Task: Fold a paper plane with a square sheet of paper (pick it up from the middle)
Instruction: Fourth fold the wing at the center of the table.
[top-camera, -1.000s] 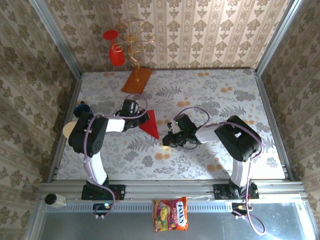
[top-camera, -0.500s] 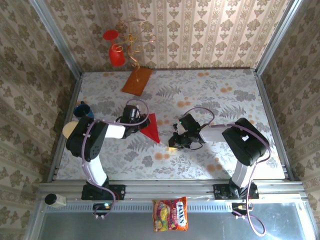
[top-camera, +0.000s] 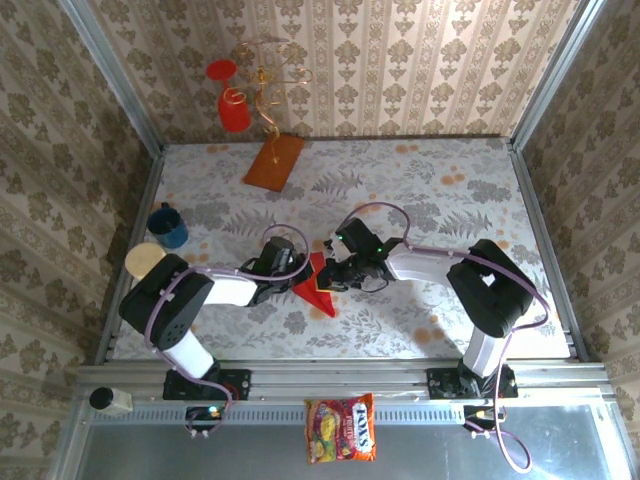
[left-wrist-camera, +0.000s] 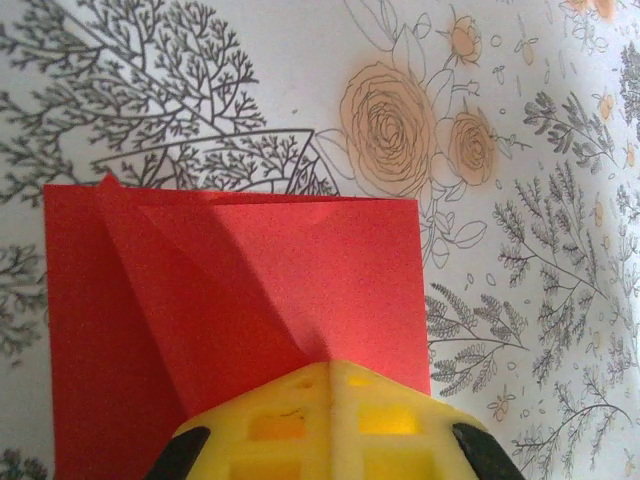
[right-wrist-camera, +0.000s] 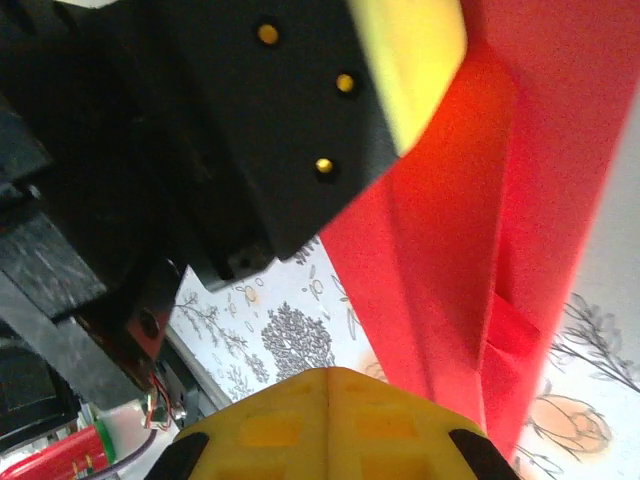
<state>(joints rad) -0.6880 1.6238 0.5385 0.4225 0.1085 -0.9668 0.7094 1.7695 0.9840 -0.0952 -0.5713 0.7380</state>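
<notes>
The square sheet of paper is folded into a red paper plane (top-camera: 318, 290), a narrow triangle lying at the table's middle, tip toward the near edge. My left gripper (top-camera: 298, 278) reaches it from the left. In the left wrist view its yellow fingers (left-wrist-camera: 400, 420) are shut on a raised crease of the red paper (left-wrist-camera: 250, 280). My right gripper (top-camera: 328, 276) comes from the right and is shut with nothing in it. In the right wrist view its tip (right-wrist-camera: 328, 372) sits just left of the paper's edge (right-wrist-camera: 470, 250), under the left gripper's black body (right-wrist-camera: 250, 120).
An orange-brown board (top-camera: 274, 161) lies at the back left, below a red goblet on a golden stand (top-camera: 234, 108). A blue cup (top-camera: 168, 225) and a pale disc (top-camera: 145, 260) sit at the left edge. A candy bag (top-camera: 341, 428) lies on the front ledge.
My left gripper has moved toward the near right, taking the red paper with it. My right gripper has risen a little beside the paper.
</notes>
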